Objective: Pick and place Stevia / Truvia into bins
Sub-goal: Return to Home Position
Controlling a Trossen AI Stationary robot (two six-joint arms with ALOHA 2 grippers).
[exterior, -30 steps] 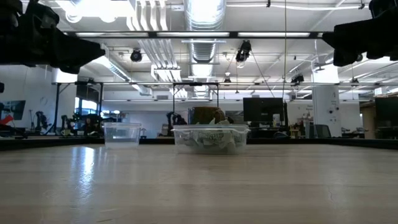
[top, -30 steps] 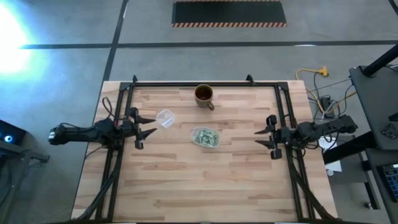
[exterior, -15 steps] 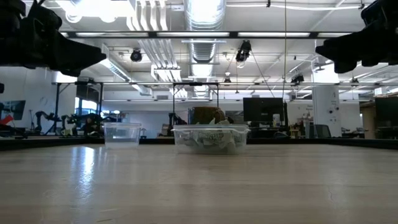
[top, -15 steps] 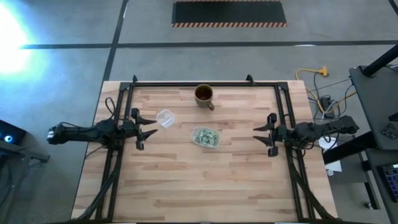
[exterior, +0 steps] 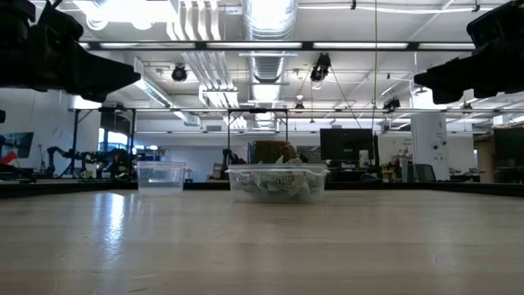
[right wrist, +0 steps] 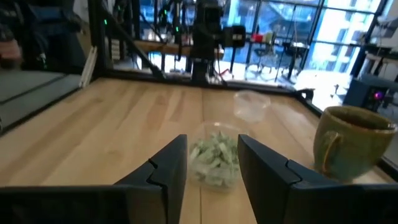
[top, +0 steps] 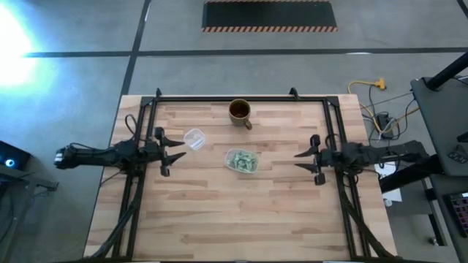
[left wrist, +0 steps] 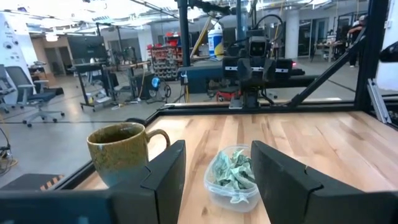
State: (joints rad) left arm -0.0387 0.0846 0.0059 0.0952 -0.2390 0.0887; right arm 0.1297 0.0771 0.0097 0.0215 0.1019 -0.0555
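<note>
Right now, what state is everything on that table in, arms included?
clear tub: upright, holding the sachets
Stevia sachets: heaped inside the tub
small clear cup: upright, empty
brown mug: upright
left gripper: open, empty, near the table's left side
right gripper: open, empty, near the right side

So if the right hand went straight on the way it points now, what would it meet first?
Probably the clear tub of sachets, straight ahead in line. In the low view the right hand sits higher than the tub, though, so it might pass over it.
</note>
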